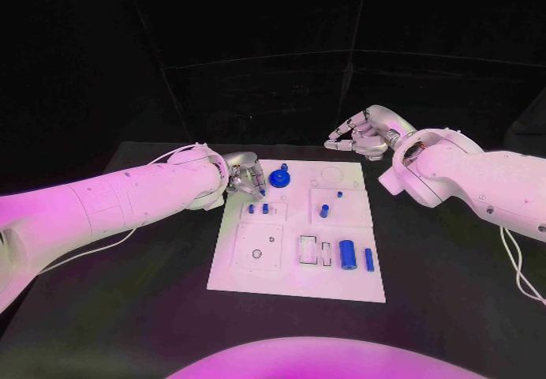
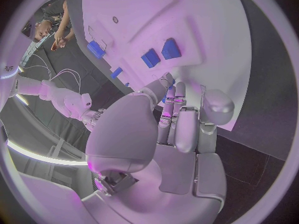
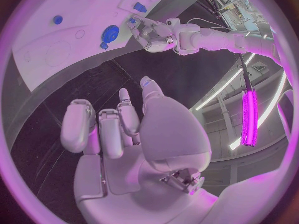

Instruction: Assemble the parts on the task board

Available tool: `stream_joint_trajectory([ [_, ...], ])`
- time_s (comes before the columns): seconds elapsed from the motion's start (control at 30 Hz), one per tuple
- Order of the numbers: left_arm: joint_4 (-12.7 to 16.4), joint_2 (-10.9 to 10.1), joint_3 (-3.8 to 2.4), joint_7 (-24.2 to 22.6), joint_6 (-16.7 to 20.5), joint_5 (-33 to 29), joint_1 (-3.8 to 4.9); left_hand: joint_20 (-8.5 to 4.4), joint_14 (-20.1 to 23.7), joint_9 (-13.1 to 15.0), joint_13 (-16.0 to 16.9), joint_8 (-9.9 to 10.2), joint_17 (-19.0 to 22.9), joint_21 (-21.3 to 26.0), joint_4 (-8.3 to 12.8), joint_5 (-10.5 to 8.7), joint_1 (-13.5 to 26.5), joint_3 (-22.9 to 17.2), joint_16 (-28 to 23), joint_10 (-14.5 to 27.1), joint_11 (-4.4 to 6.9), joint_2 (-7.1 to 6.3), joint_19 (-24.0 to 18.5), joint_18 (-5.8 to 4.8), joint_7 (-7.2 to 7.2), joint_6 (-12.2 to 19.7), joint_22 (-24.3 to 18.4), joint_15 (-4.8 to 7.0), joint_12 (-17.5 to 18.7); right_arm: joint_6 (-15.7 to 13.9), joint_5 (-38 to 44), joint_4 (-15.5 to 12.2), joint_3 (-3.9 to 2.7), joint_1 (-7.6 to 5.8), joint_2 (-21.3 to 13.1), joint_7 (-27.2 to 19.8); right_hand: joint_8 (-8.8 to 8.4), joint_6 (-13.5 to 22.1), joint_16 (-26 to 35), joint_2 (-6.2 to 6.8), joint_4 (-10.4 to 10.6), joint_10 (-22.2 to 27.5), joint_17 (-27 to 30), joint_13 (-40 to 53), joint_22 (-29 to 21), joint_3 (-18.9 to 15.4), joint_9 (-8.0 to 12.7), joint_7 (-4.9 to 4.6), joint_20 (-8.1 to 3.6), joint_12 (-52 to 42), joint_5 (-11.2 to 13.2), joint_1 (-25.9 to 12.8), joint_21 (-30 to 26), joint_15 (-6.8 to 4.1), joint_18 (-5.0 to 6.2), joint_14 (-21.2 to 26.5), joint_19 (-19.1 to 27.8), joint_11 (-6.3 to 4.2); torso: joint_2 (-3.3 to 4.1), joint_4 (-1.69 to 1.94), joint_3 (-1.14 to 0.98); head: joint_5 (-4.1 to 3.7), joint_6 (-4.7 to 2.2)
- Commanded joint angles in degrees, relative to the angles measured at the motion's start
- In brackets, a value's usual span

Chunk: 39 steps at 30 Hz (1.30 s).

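Our left hand (image 1: 244, 178) sits at the board's (image 1: 285, 272) far left edge beside the gear (image 1: 280, 178); we cannot tell its grip. Our right hand (image 1: 362, 131) hovers beyond the board, curled, empty. Next we likely seat a peg (image 1: 347, 253), which needs careful alignment.

flat rectangular task board (image 1: 298, 280): white
small plastic parts (image 1: 347, 253): blue
tabletop (image 1: 455, 300): black
robot hands (image 1: 244, 175): silver
arms (image 1: 114, 201): white
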State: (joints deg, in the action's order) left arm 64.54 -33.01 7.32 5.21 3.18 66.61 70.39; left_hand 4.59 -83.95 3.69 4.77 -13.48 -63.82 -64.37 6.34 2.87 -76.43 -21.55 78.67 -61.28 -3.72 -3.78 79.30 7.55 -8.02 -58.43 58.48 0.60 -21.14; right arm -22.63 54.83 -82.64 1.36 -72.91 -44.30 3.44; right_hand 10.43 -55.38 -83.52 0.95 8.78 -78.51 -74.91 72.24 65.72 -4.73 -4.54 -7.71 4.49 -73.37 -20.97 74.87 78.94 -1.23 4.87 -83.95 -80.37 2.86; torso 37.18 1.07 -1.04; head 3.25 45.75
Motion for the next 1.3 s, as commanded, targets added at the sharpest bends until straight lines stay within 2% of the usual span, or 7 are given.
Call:
stream_joint_trajectory([
  [0.03,-0.03,0.07,0.00,0.66,-0.83,-0.19,0.06,0.41,-0.69,-0.11,-0.18,0.63,0.16,0.35,0.38,-0.15,0.20,-0.19,-0.39,0.17,-0.68,-0.36,-0.03,-0.88,-0.44,0.67,-0.09,-0.05,0.55,0.17,-0.09,-0.07,-0.03,-0.11,-0.03,-0.17,0.19,0.50,0.32,-0.60,0.01,0.23,-2.19,-0.09,-0.03,-0.48,0.09,-0.06,0.00,0.10,-0.39,-0.12,-0.38,-0.33,-0.22,-3.43,0.44,-0.04,-0.03,0.02,0.02,0.01,0.04],
  [0.63,-0.13,-0.63,0.02,0.54,-0.19,-0.54,0.05,0.93,-0.54,-0.14,-0.72,4.04,0.66,0.47,1.05,-0.15,0.41,-0.11,-0.36,0.35,-1.21,-1.50,-0.13,-0.84,-1.00,4.33,-0.02,-0.54,1.70,1.20,0.16,0.49,-0.03,-0.12,-0.23,0.95,0.21,0.56,0.43,-0.57,-0.01,0.67,-2.01,-0.73,-0.28,-0.55,0.11,-0.07,-0.01,0.71,-0.40,-0.04,-0.51,-0.33,-0.18,-3.39,0.54,-0.04,-0.03,0.04,0.05,-0.01,0.06],
  [0.73,-0.37,-1.09,0.01,0.34,0.27,-0.96,0.05,1.05,-0.50,-0.20,-0.88,5.27,0.85,0.43,1.24,-0.16,0.48,0.06,-0.38,0.87,-1.45,-1.93,-0.11,-0.87,-1.24,6.05,0.07,-0.69,2.20,1.28,0.82,0.74,-0.03,-0.12,-0.25,1.14,0.27,0.78,0.40,-0.98,-0.72,3.19,-2.13,-4.27,-0.34,-0.11,0.18,-0.11,-0.04,4.28,-0.33,1.48,-0.56,-0.36,-0.16,-3.42,0.56,-0.07,-0.02,0.05,0.03,-0.01,0.12],
  [0.9,-0.85,-3.23,-0.05,-1.58,2.75,-5.22,0.06,1.14,-0.43,0.03,-0.99,5.94,1.19,0.73,1.61,-0.13,-0.03,-0.33,-0.44,1.53,-1.47,-1.59,-0.23,-0.76,-1.25,6.70,-0.22,-0.74,2.84,2.33,5.34,1.73,0.00,-0.05,-0.45,0.78,0.47,-0.33,2.97,-1.44,-3.32,19.26,1.75,-29.71,-3.96,3.10,0.40,-0.08,-0.32,32.61,2.28,7.63,-2.64,-0.64,0.49,-2.51,2.19,-0.19,-0.08,0.05,0.10,-0.51,-0.23],
  [1.03,-0.16,-5.42,-0.07,-7.31,6.39,-14.03,0.10,1.30,-0.19,0.63,-0.94,4.38,1.79,2.40,1.78,-0.09,-0.54,-1.53,-0.69,1.21,-1.78,-0.41,-1.00,-0.38,-1.68,3.36,-2.11,-0.97,2.90,4.63,12.67,2.18,0.04,0.49,-0.88,0.67,-0.26,-1.60,4.01,-0.40,-4.02,18.89,3.26,-42.43,-4.22,6.41,0.59,-0.49,0.21,46.75,5.03,10.44,-2.89,0.00,0.50,-2.46,2.16,0.31,-0.14,0.01,0.01,-1.27,-0.53],
  [1.17,1.76,-7.56,-0.05,-16.35,10.61,-33.29,0.11,1.50,0.72,0.91,-0.72,3.29,4.26,5.87,0.06,-0.18,1.97,-1.41,-1.86,-0.21,-1.46,0.44,-2.75,0.41,-1.14,0.88,-5.92,-1.04,2.31,6.88,21.85,2.16,0.07,1.55,-1.10,1.11,-1.54,-3.47,4.42,1.12,-4.39,17.57,3.78,-51.23,-4.39,9.47,0.69,-0.56,0.78,54.98,7.56,11.24,-3.06,0.52,0.57,-2.44,2.20,1.00,-0.10,-0.03,0.10,-2.53,-0.90],
  [1.3,3.72,-8.75,-0.02,-24.86,12.33,-51.21,0.09,1.43,3.99,0.75,-0.46,3.19,11.89,13.77,-2.79,-0.06,6.90,1.21,-6.15,-1.93,-0.81,-0.79,-7.14,2.12,-0.31,0.00,-14.11,-0.48,1.48,7.97,29.78,1.93,0.11,2.75,-1.09,2.27,-2.17,-4.34,5.05,2.19,-4.43,17.46,4.77,-54.56,-6.02,10.82,0.65,-0.12,1.04,57.61,8.97,10.97,-3.96,0.76,0.83,-2.27,2.93,1.17,-0.16,0.23,0.14,-3.88,-1.26],
])
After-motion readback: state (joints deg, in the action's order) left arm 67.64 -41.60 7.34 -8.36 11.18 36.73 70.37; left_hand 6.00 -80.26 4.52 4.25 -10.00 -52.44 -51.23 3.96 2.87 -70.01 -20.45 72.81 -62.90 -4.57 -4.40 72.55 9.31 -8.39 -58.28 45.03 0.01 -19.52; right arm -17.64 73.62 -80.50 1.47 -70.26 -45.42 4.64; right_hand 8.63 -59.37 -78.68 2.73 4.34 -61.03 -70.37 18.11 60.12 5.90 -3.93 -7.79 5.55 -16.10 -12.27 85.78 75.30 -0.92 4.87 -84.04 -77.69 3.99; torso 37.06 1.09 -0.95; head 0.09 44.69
